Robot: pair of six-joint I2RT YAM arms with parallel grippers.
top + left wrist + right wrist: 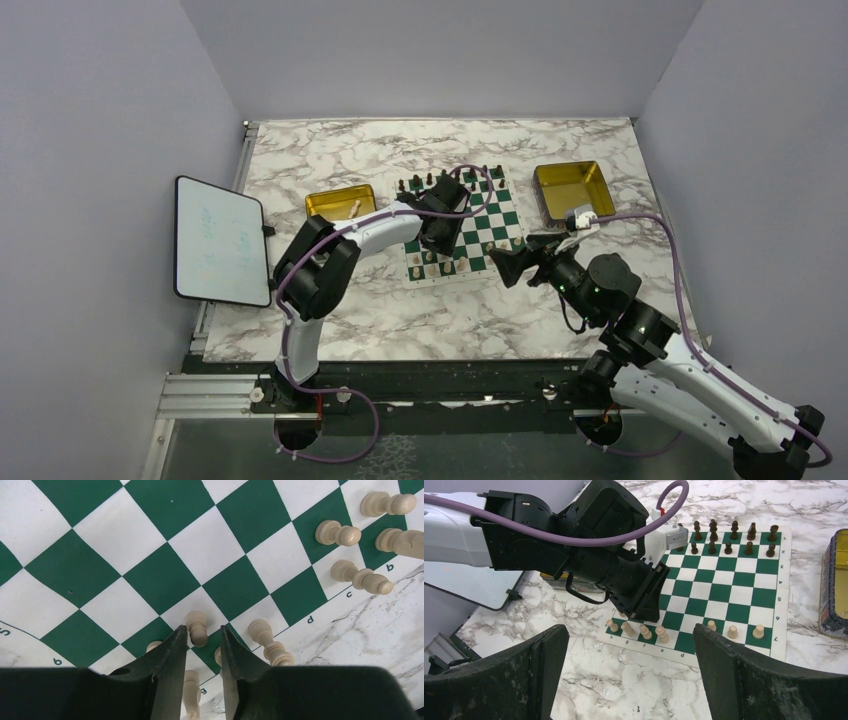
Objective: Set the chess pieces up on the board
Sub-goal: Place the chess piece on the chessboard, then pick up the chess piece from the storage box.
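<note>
The green and white board (490,225) lies mid-table. Cream chess pieces (662,634) stand along its near rows, with more near the right corner (758,631). My left gripper (437,245) points down over the near left corner. In the left wrist view its fingers (204,629) stand slightly apart around an upright cream pawn (197,627), with a gap showing beside the pawn's head. Other cream pieces (270,640) stand close by, some partly hidden by the fingers. My right gripper (628,630) hangs wide open and empty over the marble in front of the board (724,595).
Dark brown pieces (734,537) fill the board's far rows. A gold tray (340,205) with a cream piece in it sits left of the board, and another gold tray (572,190) sits to the right. A white tablet (220,240) lies at the table's left edge.
</note>
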